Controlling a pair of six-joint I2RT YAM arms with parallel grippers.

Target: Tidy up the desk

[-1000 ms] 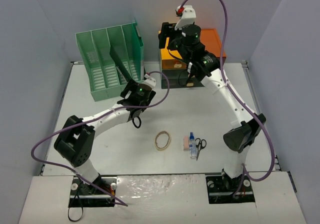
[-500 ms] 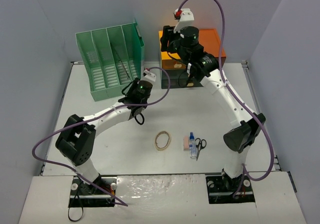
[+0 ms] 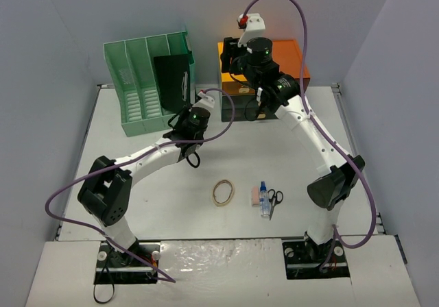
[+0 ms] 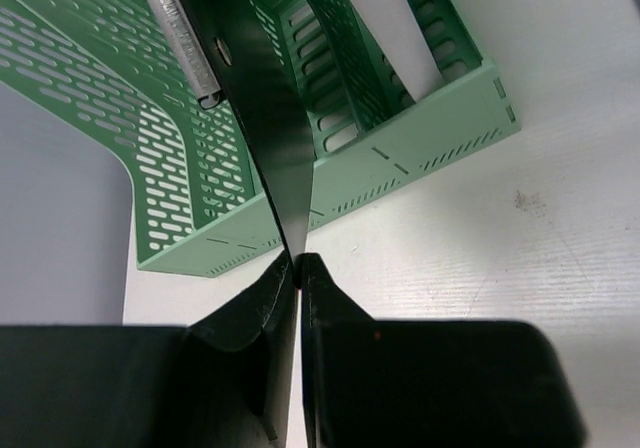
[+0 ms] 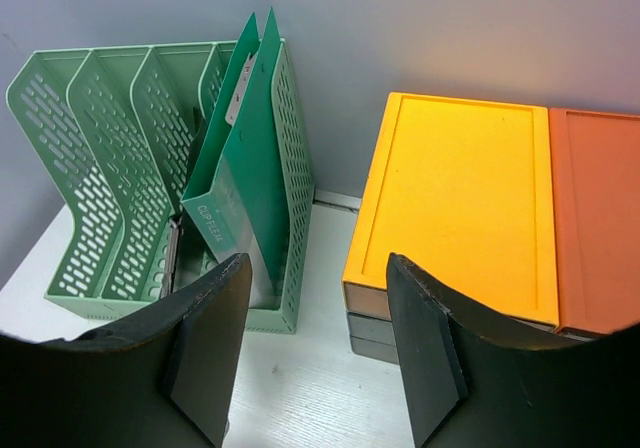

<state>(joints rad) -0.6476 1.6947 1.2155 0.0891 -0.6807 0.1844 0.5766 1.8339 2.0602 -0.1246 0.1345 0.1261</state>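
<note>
A dark green clip file (image 3: 171,81) stands in the right-hand slot of the green slotted rack (image 3: 140,88) at the back left of the white desk (image 3: 309,177). My left gripper (image 3: 184,112) is at the rack's front, and in the left wrist view it (image 4: 297,260) is shut on the thin lower edge of a separate dark clipboard (image 4: 265,118). A metal clip (image 4: 180,38) shows inside the file. My right gripper (image 5: 320,348) hangs open and empty high over the gap between the rack (image 5: 100,168) and the cabinet (image 5: 450,198).
The orange-and-dark drawer cabinet (image 3: 295,57) stands at the back, right of the rack. Near the front lie a rubber band (image 3: 222,192), a pink eraser (image 3: 255,196), a small blue-capped bottle (image 3: 264,199) and scissors (image 3: 274,200). Walls close in the back and both sides.
</note>
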